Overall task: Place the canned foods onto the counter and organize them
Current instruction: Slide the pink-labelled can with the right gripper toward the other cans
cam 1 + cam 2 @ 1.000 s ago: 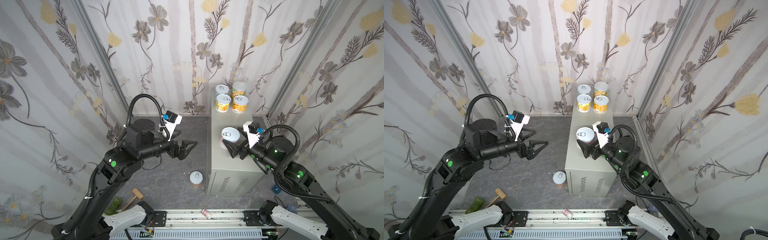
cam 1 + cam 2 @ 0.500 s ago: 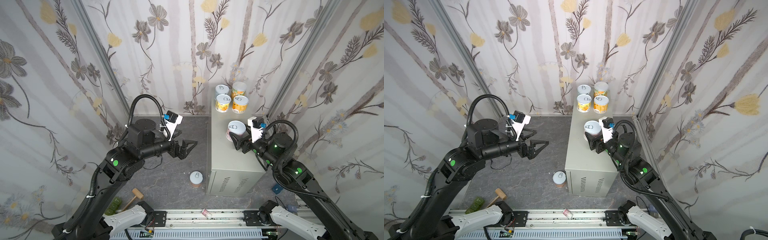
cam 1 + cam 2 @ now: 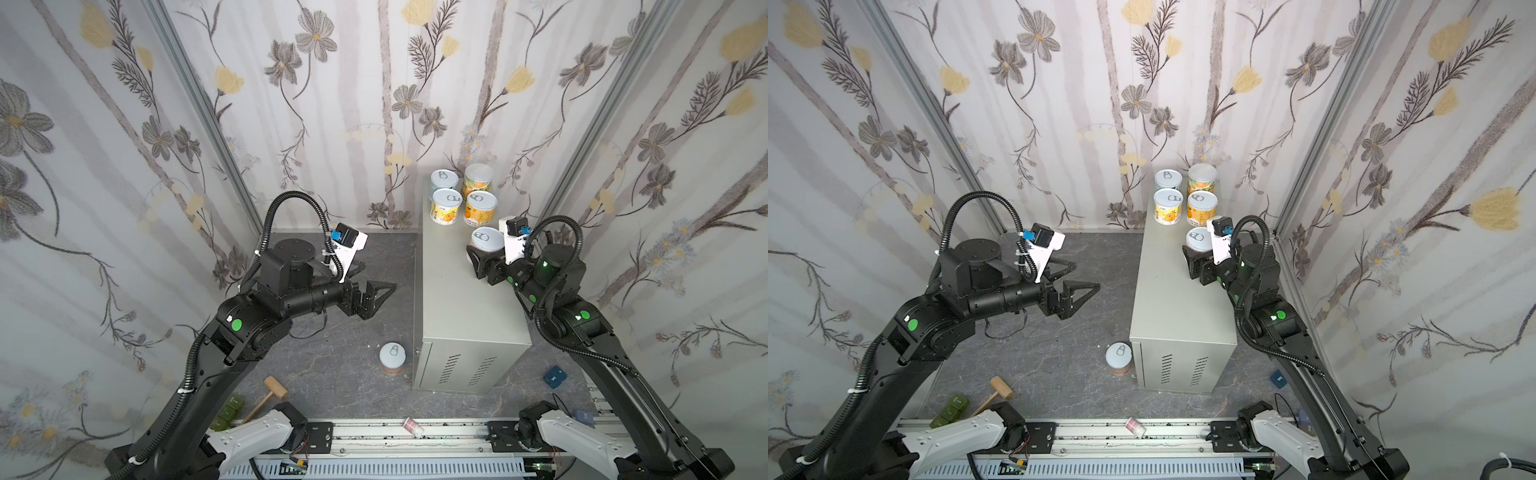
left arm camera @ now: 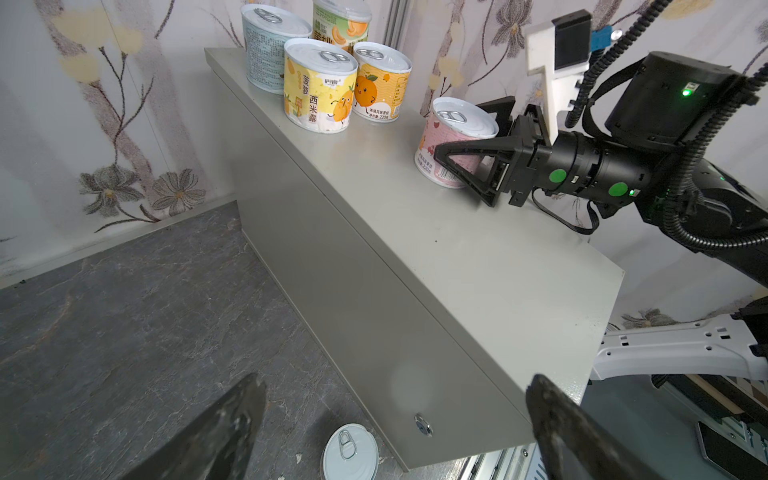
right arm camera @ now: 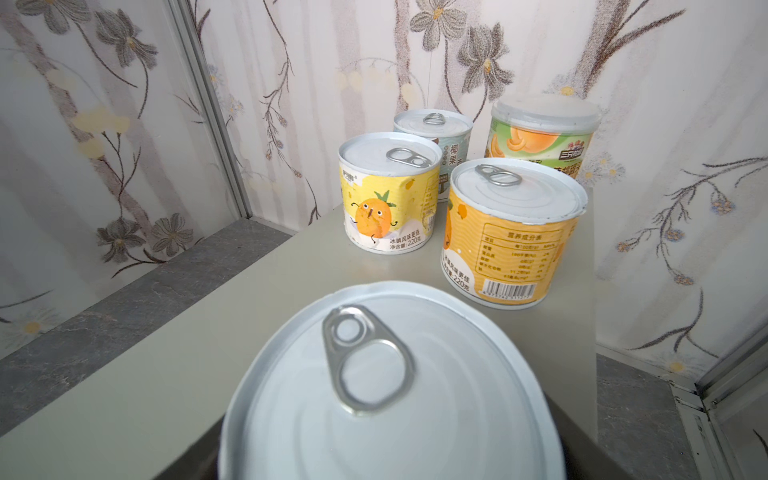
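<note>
The counter (image 3: 457, 307) (image 3: 1175, 307) is a light grey metal cabinet right of centre. Several cans stand grouped at its far end: pale blue (image 3: 444, 179), green-orange (image 3: 478, 176), yellow (image 3: 446, 205) (image 5: 388, 195) and orange (image 3: 480, 208) (image 5: 511, 237). Just in front of them a pink can (image 3: 487, 239) (image 4: 457, 124) (image 5: 395, 395) stands on the top, and my right gripper (image 3: 478, 253) (image 4: 459, 131) is shut on its sides. Another can (image 3: 391, 357) (image 4: 350, 453) stands on the floor by the counter's front corner. My left gripper (image 3: 376, 276) (image 4: 395, 390) hangs open and empty above the floor, left of the counter.
A wooden mallet (image 3: 270, 390) and green blocks (image 3: 226, 411) lie on the dark floor at the front left. A small blue object (image 3: 555, 376) lies right of the counter. The metal rail (image 3: 374, 432) runs along the front. Flowered walls close in on three sides.
My right gripper has carried the pink can from the counter's middle toward the far end, up to the grouped cans. The left arm has hardly moved.
</note>
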